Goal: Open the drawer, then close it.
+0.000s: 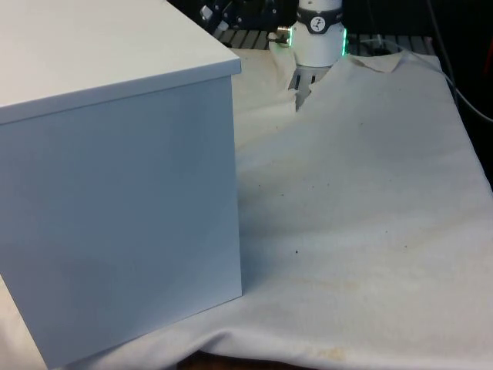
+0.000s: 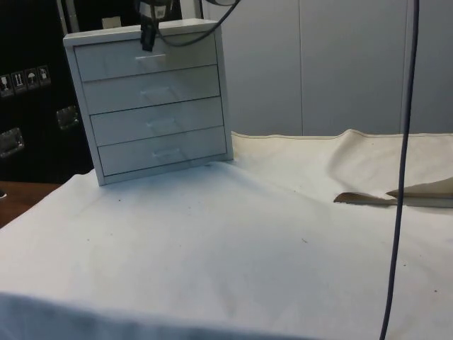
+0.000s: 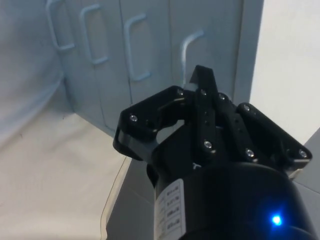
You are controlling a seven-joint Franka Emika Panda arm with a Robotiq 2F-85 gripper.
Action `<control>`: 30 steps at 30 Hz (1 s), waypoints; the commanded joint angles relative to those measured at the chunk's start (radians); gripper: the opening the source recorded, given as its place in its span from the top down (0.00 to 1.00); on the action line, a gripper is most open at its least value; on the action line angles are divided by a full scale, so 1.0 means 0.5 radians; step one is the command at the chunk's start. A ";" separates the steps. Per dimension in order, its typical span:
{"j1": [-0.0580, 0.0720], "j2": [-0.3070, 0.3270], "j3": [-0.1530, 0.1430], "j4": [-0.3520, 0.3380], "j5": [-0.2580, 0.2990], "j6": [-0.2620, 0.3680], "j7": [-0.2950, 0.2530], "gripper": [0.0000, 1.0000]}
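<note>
One white chest (image 2: 152, 99) is standing on the cloth (image 2: 233, 241) — four drawers, four handles, all pushed in. The gripper (image 2: 148, 37), fingers together, is hanging just before the top drawer (image 2: 145, 58) — near its handle (image 2: 150, 57).

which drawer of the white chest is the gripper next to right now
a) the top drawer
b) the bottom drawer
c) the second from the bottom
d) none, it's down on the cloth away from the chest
a: in the side view the gripper hangs in front of the top drawer of the chest of drawers, close to its handle, and all four drawers look shut.
</note>
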 commanded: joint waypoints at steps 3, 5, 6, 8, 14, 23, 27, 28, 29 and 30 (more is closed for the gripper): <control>0.030 -0.054 0.022 -0.018 -0.022 -0.054 0.012 1.00; 0.038 -0.070 0.034 -0.022 -0.028 -0.070 0.014 1.00; 0.024 -0.052 0.038 -0.014 -0.004 -0.058 0.000 1.00; 0.050 -0.094 0.052 -0.032 -0.034 -0.098 0.020 1.00; 0.072 -0.148 0.098 -0.052 -0.066 -0.156 0.044 1.00; 0.072 -0.214 0.208 -0.090 -0.142 -0.242 0.124 1.00; 0.076 -0.236 0.216 -0.102 -0.204 -0.254 0.178 1.00; 0.074 -0.234 0.216 -0.102 -0.196 -0.256 0.176 1.00; 0.074 -0.234 0.218 -0.102 -0.192 -0.258 0.172 1.00; 0.074 -0.234 0.218 -0.102 -0.192 -0.258 0.172 1.00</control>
